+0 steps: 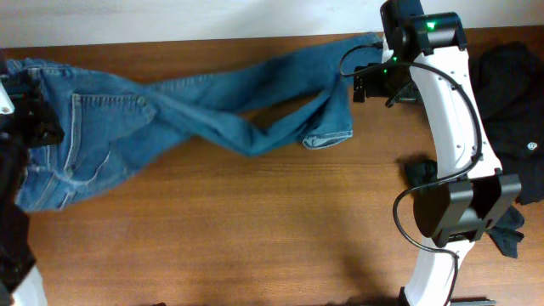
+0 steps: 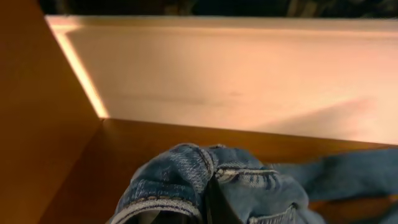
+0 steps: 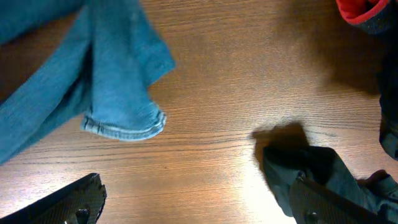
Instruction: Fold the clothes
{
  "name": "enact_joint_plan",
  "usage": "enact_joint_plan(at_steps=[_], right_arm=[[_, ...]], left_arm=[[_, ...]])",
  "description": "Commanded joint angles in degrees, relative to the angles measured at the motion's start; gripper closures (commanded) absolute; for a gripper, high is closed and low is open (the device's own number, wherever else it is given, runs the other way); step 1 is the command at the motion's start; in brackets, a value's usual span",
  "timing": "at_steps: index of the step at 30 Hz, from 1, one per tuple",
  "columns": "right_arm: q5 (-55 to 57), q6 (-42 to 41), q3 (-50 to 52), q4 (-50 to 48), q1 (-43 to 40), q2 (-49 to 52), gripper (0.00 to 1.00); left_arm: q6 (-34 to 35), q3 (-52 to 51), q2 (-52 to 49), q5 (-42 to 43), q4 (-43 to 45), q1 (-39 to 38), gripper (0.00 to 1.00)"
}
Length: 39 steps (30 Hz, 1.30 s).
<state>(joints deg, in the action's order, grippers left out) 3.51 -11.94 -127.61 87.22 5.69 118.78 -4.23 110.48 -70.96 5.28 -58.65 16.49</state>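
jeans [image 1: 212, 115]: unfolded, legs twisted across table [image 1: 255, 238] | left fingers [image 2: 215, 204]: clamped on jeans (mostly hidden) | right fingers [image 3: 81, 198]: apart, empty | all folding remains

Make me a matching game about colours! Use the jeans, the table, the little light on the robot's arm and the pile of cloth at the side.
Things:
1. jeans
2. table
3. light on the right arm
4. pile of cloth at the table's right edge

Colours:
A. green
B. black
C. brown
D. blue

Pairs: 1-D, 2-C, 3-A, 4-B
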Motion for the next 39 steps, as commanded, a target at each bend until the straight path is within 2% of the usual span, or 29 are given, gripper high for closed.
enact_joint_plan(at_steps=[1, 7, 11, 18, 21, 23, 25, 27, 28, 31, 36, 39], right_arm=[[-0.37, -0.04, 0.15, 0.24, -0.15, -1.36, 0.01], [-4.17, 3.61, 5.27, -1.38, -0.09, -0.52, 0.01], [-8.26, 4.33, 11.47, -7.23, -0.09, 0.61, 0.01], [-18.08, 8.74, 24.24, -21.73, 0.02, 0.96, 0.01], [-22.69, 8.76, 30.27, -31.17, 0.02, 0.96, 0.0], [-25.2, 8.76, 33.07, -36.06, 0.02, 0.96, 0.07], [-27.26, 8.79, 35.15, -39.12, 0.02, 0.96, 0.21], [-29.64, 10.47, 35.74, -39.82, 0.02, 0.96, 0.53], [-29.88, 11.82, 35.71, -39.65, 0.0, 0.94, 0.73], [-26.77, 13.2, 33.94, -36.04, -1.33, -1.07, 0.94], [-6.86, 12.96, 25.57, -26.18, -6.64, -7.37, 0.96], [1.16, 13.0, 19.8, -22.49, -10.82, -10.97, 0.96]], left_arm=[[-2.12, 1.38, -1.05, -3.65, 1.55, 0.2, 1.0], [-1.84, 1.42, -1.44, -6.16, 3.13, 0.2, 1.0], [-1.86, 1.49, -1.46, -6.19, 2.86, 0.2, 1.0], [-1.86, 1.49, -1.55, -6.19, 2.62, 0.2, 1.0], [-1.86, 1.49, -1.7, -6.19, 2.6, 0.2, 1.0], [-1.84, 1.49, -1.84, -6.16, 2.47, 0.2, 1.0], [-1.86, 1.49, -1.86, -6.19, 2.4, 0.2, 1.0], [-1.88, 1.49, -1.84, -6.25, 2.4, 0.2, 1.0], [-1.86, 1.49, -1.84, -6.49, 2.43, 0.2, 1.0], [-1.88, 1.49, -1.84, -8.09, 2.4, 0.2, 1.0], [-1.86, 1.49, -1.84, -9.64, 2.45, 0.2, 1.0], [-1.84, 1.49, -1.84, -9.64, 2.47, 0.2, 1.0]])
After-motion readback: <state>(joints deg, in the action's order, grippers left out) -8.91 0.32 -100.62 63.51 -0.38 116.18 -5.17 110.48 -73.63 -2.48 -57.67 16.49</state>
